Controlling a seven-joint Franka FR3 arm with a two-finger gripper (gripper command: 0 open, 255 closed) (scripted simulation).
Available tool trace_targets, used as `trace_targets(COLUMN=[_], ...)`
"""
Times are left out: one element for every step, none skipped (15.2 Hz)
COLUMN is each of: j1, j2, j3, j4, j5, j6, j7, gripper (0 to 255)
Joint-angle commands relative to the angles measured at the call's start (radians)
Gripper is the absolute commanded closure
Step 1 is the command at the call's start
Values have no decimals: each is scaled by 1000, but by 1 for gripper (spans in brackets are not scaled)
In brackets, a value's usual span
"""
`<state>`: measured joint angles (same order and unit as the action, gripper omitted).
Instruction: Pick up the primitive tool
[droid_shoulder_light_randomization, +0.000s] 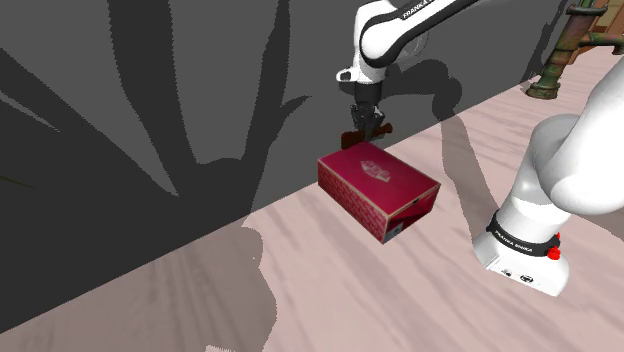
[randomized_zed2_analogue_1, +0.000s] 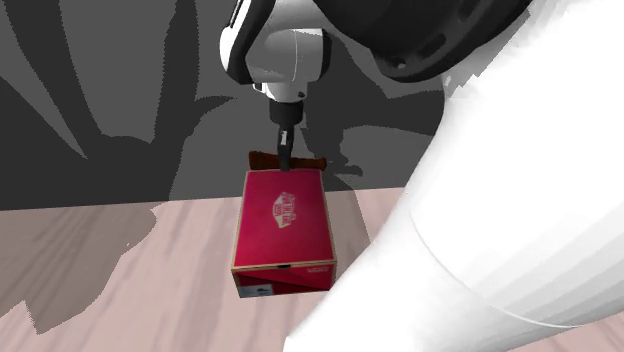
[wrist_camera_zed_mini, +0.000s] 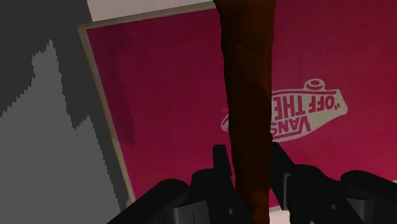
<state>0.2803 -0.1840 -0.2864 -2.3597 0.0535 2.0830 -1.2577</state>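
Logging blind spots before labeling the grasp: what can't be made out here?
- Brown tool, ends: wrist view, both run past the picture's edges.
- Tool's middle: shoulder view, the claw covers it.
- Red box, end label: second exterior view, too small to read.

the white arm (droid_shoulder_light_randomization: 400, 30) bends down to its black gripper (droid_shoulder_light_randomization: 366, 128), which clasps a dark brown stick (droid_shoulder_light_randomization: 349, 137) just over the far corner of a red box (droid_shoulder_light_randomization: 378, 188) lying on the pale wooden surface (droid_shoulder_light_randomization: 300, 280) near its wall-side edge.
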Motion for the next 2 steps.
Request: trace_targets(j1=[0, 0], j2=[-9, -9], j3=[2, 2], j4=[8, 9], j5=[-3, -3], j6=[-18, -18], j7=[6, 5], gripper=[255, 255])
